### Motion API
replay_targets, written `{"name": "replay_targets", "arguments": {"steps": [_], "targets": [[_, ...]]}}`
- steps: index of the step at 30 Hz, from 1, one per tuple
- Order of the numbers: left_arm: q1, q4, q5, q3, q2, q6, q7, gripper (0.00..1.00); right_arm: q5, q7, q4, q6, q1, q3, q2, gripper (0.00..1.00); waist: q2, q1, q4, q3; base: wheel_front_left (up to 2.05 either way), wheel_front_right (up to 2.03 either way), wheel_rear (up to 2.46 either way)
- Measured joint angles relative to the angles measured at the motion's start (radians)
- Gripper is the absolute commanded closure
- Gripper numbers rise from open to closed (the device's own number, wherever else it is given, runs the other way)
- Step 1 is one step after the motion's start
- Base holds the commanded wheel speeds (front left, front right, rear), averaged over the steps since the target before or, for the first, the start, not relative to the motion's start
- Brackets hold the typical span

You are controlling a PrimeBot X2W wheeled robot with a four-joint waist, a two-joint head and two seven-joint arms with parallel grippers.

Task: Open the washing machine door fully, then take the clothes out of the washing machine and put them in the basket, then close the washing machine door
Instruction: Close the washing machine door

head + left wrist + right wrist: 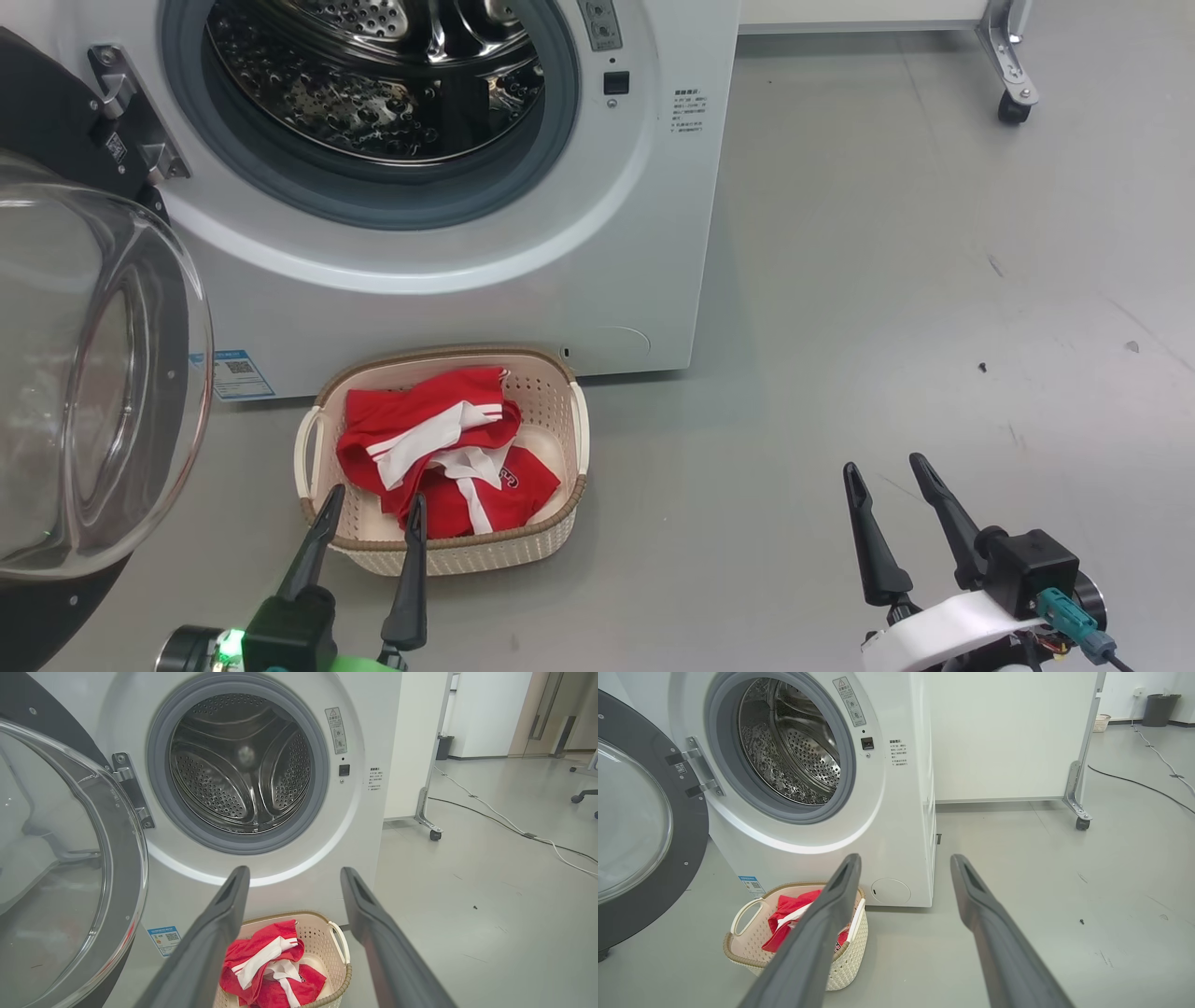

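While left end effector [376,495] and right end effector [885,463] gape empty — QR label [238,373] blurs.

Clothes [422,431] in basket [467,556] before washing machine [607,280]

Grey scuffed floor [887,280]; white wheeled partition [1008,737] upper right; cable [504,826] trailing right side; dark bin [1157,709] top right.

In my head view the washing machine door [93,373] is cut off at the left edge and the washing machine [597,280] at the top. Its printed text [689,112] is too small to read. My left gripper [375,495] covers parts of the near rim of the basket [485,555].
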Motion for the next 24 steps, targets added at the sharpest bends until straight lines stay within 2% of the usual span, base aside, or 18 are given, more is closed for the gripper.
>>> {"name": "replay_targets", "arguments": {"steps": [13,24], "targets": [[0.000,0.006,0.006,-0.010,0.000,0.000,0.009,0.00,0.000,0.000,0.002,-0.008,0.001,-0.016,0.000,0.00,0.0000,0.0000,0.029,-0.014,0.00,0.00,0.00],[0.000,0.008,0.016,-0.002,0.000,0.005,0.013,0.00,0.000,0.000,-0.002,-0.008,0.021,-0.025,-0.007,0.00,0.0000,0.0000,0.108,-0.025,0.00,0.00,0.00]]}}
